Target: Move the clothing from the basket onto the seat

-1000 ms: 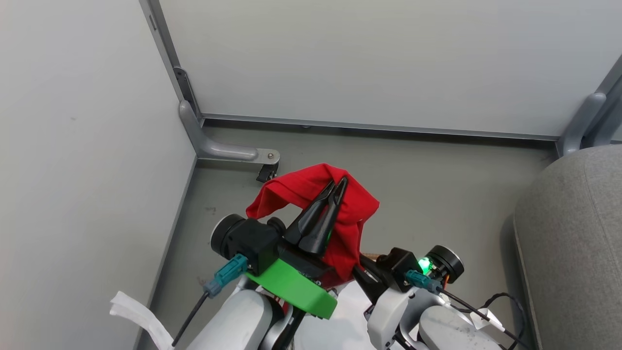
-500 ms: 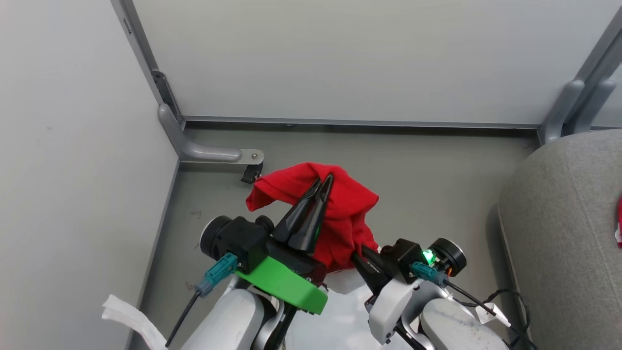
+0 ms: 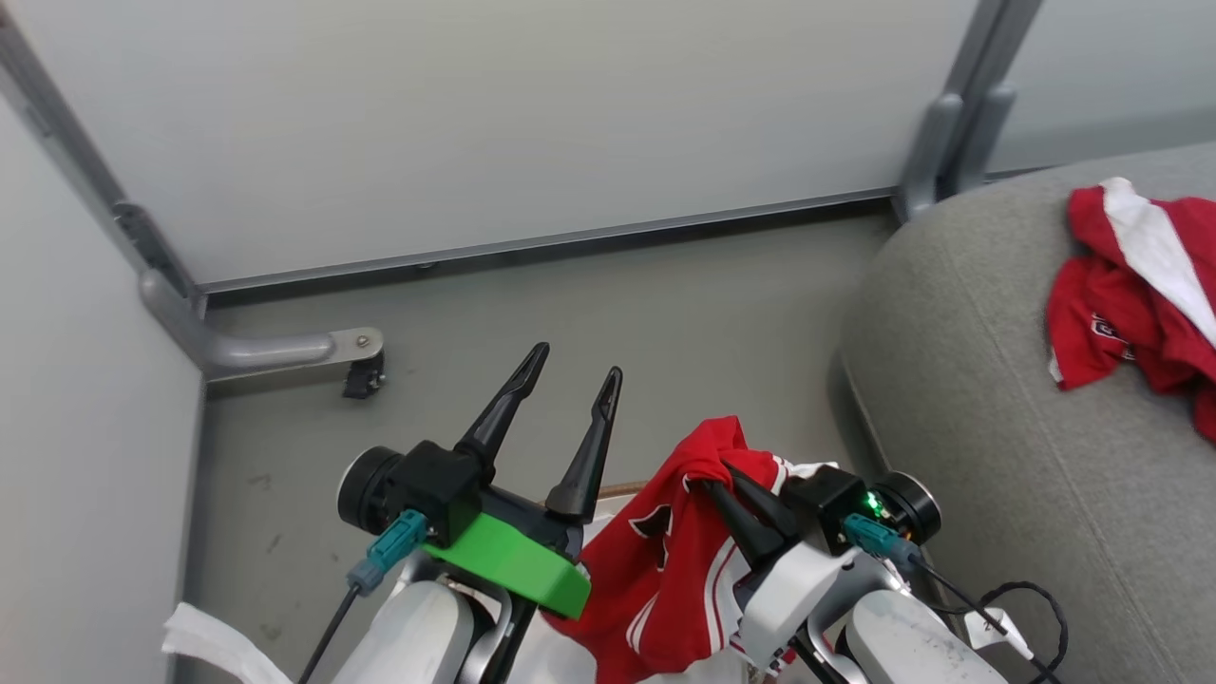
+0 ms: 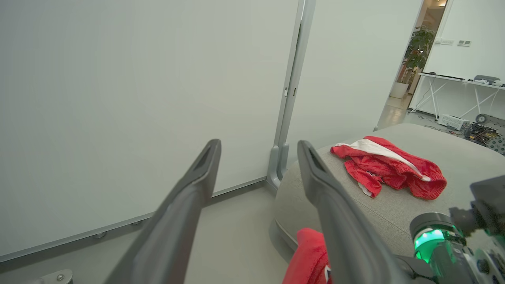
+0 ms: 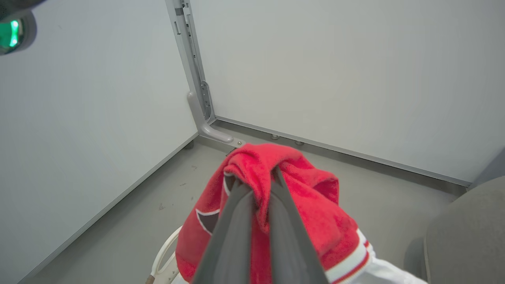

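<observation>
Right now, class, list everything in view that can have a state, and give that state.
left gripper: jaws open, empty.
right gripper: jaws shut on jersey.
jersey: hanging from right gripper, not on seat.
other garment: crumpled, lying on seat.

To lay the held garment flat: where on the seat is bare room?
Bare: the seat from its rounded left edge to the red garment lying on it, and the near part. Crowded: the far right, at that garment.
</observation>
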`<state>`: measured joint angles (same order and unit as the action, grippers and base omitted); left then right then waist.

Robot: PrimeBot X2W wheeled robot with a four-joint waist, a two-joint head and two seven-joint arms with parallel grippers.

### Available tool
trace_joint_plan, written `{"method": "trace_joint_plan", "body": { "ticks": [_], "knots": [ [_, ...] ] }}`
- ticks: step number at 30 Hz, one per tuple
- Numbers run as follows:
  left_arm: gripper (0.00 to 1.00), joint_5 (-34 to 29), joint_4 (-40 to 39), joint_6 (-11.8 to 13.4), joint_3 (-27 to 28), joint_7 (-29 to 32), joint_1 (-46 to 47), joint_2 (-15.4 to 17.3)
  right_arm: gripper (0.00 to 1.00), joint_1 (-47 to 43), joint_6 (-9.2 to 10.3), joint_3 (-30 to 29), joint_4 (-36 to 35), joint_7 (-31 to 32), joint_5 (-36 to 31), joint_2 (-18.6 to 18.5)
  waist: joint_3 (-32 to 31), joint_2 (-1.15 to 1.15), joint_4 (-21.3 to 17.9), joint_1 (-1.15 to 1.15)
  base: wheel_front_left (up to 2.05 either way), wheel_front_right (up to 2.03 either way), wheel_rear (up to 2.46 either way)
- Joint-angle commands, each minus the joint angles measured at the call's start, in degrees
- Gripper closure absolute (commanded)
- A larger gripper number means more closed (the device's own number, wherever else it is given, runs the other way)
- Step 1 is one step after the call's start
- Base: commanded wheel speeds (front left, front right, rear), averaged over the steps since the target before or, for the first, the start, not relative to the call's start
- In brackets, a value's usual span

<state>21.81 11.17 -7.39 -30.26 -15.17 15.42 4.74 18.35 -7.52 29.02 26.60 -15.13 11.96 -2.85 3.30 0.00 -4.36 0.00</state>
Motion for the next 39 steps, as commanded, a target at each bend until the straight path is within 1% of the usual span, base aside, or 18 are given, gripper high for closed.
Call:
{"method": "trace_joint_plan", "body": {
  "ticks": [1, 9, 11, 13, 21, 23, 27, 29, 33, 38, 39],
  "knots": [
    [0.0, -0.34, 0.07, -0.18, 0.55, 0.04, -1.03, 0.54, 1.0, -0.74, 0.06, -0.32, -0.62, -0.04, -0.2, -0.14, 0.81, 0.0, -9.4, 0.0, 0.0, 0.0, 0.0],
    [0.0, -1.65, 0.18, -0.18, 1.78, 0.04, -2.22, 0.9, 1.0, -2.23, 0.06, -2.43, -2.76, -0.04, -0.37, -0.12, 2.02, 0.0, -21.13, 0.0, 0.0, 0.0, 0.0],
    [0.0, -2.14, 0.18, -0.18, 1.73, 0.05, -2.48, 0.95, 1.0, -2.51, 0.07, -2.84, -3.26, -0.04, -0.52, -0.15, 2.37, 0.0, -23.65, 0.0, 0.0, 0.0, 0.0],
    [0.0, -2.44, 0.38, -0.18, 1.25, 0.04, -2.43, 1.06, 1.0, -2.74, 0.07, -3.61, -3.63, -0.04, -0.83, -0.12, 2.74, 0.0, -25.28, 0.0, 0.0, 0.0, 0.0],
    [0.0, -1.38, 2.12, -0.18, -3.76, 0.04, 1.22, 2.51, 1.0, -3.5, 0.06, -12.0, -8.39, -0.04, -2.74, -0.08, 6.26, 0.0, -27.01, 0.0, 0.0, 0.0, 0.0],
    [0.0, -1.18, 2.37, -0.18, -4.46, 0.05, 2.08, 2.94, 1.0, -2.72, 0.06, -14.28, -9.86, -0.04, -3.38, -0.07, 7.04, 0.0, -27.25, 0.0, 0.0, 0.0, 0.0],
    [0.0, -0.35, 2.94, -0.18, -6.43, 0.04, 3.36, 3.9, 1.0, 0.41, 0.06, -19.07, -13.61, -0.04, -6.94, -0.38, 9.07, 0.0, -27.7, 0.0, 0.03, 0.03, 0.03],
    [0.0, -0.01, 2.98, -0.18, -6.94, 0.04, 3.91, 4.8, 1.0, 3.2, 0.07, -20.43, -15.41, -0.04, -8.81, -1.92, 10.02, 0.0, -27.75, 0.0, 0.13, 0.13, 0.13],
    [0.0, 0.44, 2.57, -0.18, -7.4, 0.04, 3.99, 6.42, 1.0, 10.75, 0.07, -22.28, -17.64, -0.04, -12.29, -6.49, 12.2, 0.0, -27.83, 0.0, 0.09, 0.09, 0.09],
    [0.0, 0.23, 2.1, -0.18, -7.65, 0.04, 3.96, 8.71, 1.0, 23.5, 0.07, -23.97, -17.57, -0.03, -15.58, -14.18, 14.9, 0.0, -27.93, 0.0, 0.0, 0.0, 0.0],
    [0.0, 0.11, 2.07, -0.18, -7.33, 0.04, 3.8, 9.01, 1.0, 25.76, 0.07, -24.65, -17.55, -0.03, -16.66, -15.17, 15.32, 0.0, -27.95, 0.0, 0.0, 0.0, 0.0]
  ]
}}
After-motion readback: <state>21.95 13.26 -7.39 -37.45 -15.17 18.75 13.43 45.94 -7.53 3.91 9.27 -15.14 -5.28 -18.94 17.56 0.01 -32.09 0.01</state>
